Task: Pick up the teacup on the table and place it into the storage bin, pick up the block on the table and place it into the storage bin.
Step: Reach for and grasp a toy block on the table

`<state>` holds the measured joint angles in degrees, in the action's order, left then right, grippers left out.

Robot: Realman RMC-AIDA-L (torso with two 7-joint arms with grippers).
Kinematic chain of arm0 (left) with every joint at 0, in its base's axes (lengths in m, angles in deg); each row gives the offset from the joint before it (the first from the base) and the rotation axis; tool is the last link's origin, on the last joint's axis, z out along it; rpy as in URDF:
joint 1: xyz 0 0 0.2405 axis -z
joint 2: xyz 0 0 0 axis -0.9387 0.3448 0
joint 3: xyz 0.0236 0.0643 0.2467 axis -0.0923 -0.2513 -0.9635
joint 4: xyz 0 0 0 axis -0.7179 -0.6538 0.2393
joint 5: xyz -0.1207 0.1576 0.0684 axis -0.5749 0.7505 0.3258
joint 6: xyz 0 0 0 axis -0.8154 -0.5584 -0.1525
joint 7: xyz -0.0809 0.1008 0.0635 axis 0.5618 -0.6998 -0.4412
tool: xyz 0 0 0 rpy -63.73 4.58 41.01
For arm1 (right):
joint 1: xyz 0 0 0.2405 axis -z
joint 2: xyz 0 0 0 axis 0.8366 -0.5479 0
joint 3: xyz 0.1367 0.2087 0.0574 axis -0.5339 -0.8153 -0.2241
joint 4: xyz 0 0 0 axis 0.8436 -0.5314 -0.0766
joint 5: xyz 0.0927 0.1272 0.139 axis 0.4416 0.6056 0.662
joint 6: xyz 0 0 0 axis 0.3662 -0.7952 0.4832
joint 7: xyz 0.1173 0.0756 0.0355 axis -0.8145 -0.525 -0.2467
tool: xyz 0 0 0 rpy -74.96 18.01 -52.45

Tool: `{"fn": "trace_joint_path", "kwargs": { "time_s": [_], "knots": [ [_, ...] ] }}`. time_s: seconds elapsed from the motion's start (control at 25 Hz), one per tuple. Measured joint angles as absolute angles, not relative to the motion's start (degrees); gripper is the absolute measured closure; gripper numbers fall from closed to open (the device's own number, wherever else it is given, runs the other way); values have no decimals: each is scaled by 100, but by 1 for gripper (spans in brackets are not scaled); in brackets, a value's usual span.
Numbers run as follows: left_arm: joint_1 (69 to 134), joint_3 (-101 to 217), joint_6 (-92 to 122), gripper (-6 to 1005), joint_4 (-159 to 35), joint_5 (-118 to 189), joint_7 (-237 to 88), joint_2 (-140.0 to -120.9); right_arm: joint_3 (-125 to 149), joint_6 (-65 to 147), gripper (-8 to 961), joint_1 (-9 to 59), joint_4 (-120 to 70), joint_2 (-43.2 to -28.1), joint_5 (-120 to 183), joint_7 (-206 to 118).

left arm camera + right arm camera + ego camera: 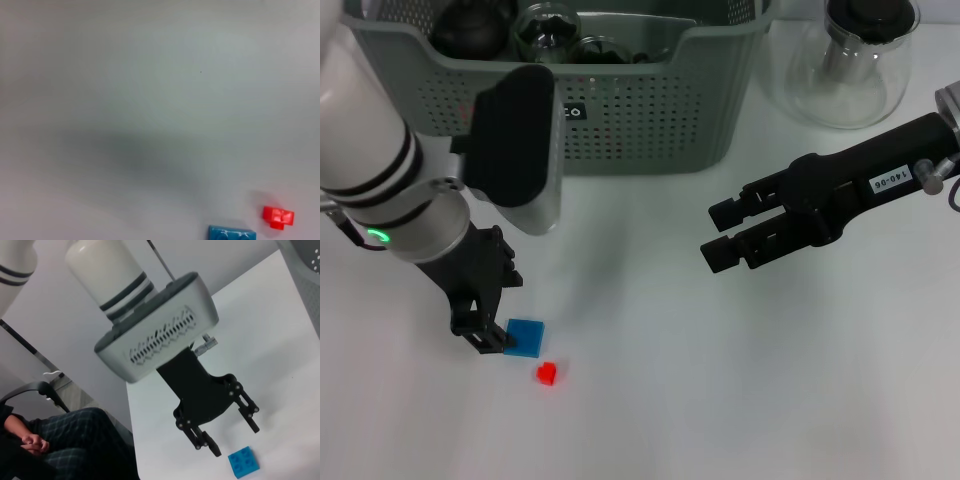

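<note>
A blue block (pixel 525 338) (pixel 232 233) (pixel 244 462) lies on the white table, with a small red block (pixel 547 374) (pixel 278 217) close beside it. My left gripper (pixel 485 335) (pixel 232 437) is open and low over the table, right beside the blue block and holding nothing. My right gripper (pixel 720 235) hovers open and empty over the middle right of the table. The grey-green storage bin (pixel 650 120) stands at the back. It holds dark and glass vessels, and I cannot tell whether one is the teacup. No teacup shows on the table.
A clear glass teapot (pixel 850 60) stands right of the bin at the back right. In the right wrist view a seated person (pixel 60 445) is beyond the table's edge.
</note>
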<state>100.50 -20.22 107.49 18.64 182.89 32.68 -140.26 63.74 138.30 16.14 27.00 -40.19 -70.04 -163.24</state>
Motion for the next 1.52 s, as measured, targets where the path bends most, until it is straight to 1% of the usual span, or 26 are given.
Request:
{"fn": "trace_joint_path", "kwargs": {
  "time_s": [0.16,0.36,1.16,1.52],
  "knots": [
    [10030,-2370,10627,312,1906,18407,3506,-14025,6374,13788,183,1619,2644,-4002,-7014,-16285],
    [10027,-2568,10639,140,1995,18459,3566,-14024,6374,13790,183,1632,2639,-4002,-7017,-16270],
    [10064,-3140,10117,127,1424,18481,3541,-14034,6375,13677,182,1617,2422,-3983,-7057,-16118],
    [10097,-3157,9987,176,1250,18461,3520,-14034,6375,13635,182,1623,2420,-3975,-7063,-16112]
  ]
}}
